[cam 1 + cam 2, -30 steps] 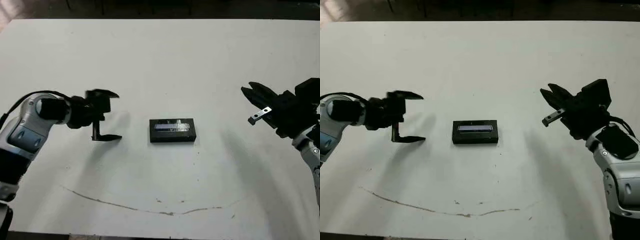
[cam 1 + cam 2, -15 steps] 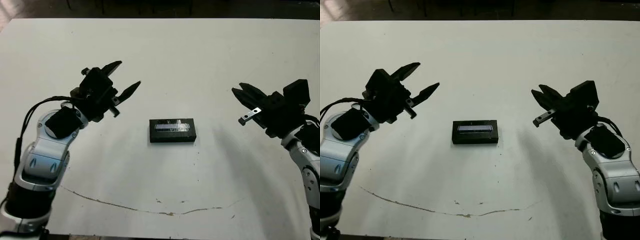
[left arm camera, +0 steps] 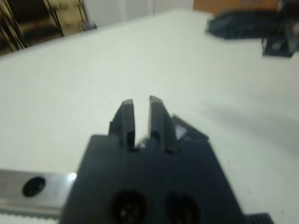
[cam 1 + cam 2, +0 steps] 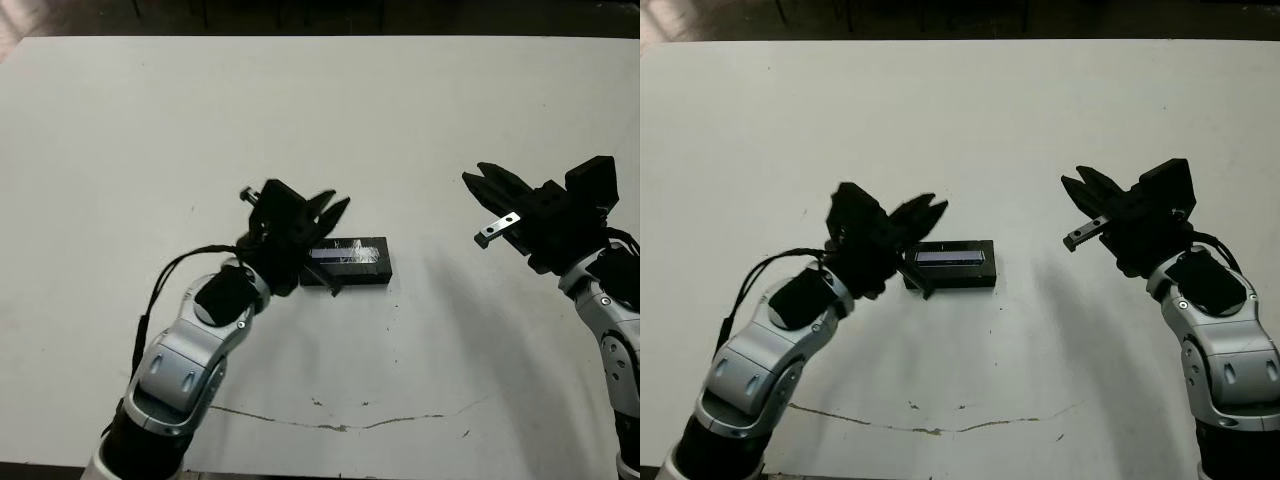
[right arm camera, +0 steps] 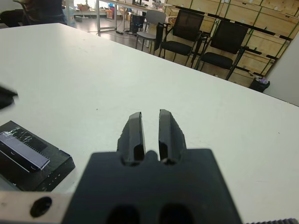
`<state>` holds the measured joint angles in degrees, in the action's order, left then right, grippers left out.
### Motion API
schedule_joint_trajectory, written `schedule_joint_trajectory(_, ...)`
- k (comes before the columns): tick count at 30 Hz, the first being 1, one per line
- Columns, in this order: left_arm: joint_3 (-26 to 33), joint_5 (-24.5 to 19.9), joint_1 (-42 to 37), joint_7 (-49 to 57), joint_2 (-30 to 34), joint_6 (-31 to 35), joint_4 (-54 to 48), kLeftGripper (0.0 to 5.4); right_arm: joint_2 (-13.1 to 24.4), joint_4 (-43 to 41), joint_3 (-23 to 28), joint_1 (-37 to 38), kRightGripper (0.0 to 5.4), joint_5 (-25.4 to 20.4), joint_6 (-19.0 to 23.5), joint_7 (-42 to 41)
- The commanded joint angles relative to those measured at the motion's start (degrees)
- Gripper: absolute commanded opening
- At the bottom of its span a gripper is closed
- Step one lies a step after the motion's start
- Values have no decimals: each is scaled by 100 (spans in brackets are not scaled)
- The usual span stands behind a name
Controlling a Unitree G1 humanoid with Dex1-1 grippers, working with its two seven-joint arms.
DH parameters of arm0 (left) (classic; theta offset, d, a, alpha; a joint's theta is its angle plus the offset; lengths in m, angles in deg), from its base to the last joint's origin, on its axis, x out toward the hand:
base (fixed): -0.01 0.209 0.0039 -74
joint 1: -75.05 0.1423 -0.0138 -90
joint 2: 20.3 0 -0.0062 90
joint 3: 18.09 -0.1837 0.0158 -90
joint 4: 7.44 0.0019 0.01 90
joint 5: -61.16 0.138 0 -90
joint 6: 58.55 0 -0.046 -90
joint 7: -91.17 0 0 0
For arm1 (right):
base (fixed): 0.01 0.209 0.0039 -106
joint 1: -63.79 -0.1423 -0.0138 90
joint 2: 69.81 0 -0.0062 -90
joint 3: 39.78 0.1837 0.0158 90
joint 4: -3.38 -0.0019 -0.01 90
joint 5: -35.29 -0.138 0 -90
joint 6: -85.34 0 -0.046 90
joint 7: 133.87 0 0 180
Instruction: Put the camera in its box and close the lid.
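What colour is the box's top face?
Black, with a pale bluish-silver strip along the box; the right wrist view shows it best.

Head stereo pair looks steeply down over the tabletop [image 4: 320, 110], box [image 4: 345, 261] near centre in both. Wrist views run low along their jaws; the right one sees the box close by.

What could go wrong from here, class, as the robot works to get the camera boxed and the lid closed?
1. The left gripper hangs right at the left end of the box. A careless approach could shove the small box across the table.
2. The lid seems to sit on the box and no camera shows, so whether it is packed cannot be checked.
3. The left wrist view is blurred, a poor guide for aiming.
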<state>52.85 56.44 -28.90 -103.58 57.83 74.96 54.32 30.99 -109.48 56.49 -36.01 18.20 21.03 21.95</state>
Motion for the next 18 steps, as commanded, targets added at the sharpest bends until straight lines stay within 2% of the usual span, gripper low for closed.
schedule_joint_trajectory(1, -132, -31, 145, 72, -36, 370, 165, 2, -2, 0, 24, 121, 0, 41, -36, 4)
schedule_joint_trajectory(8, -219, -148, 94, 224, -225, 1289, 655, 2, -33, 15, 29, 144, 0, 14, -59, 10)
schedule_joint_trajectory(18, -163, -352, 82, 114, -9, 1865, 713, 2, -38, 0, 43, 169, 0, 2, -47, 15)
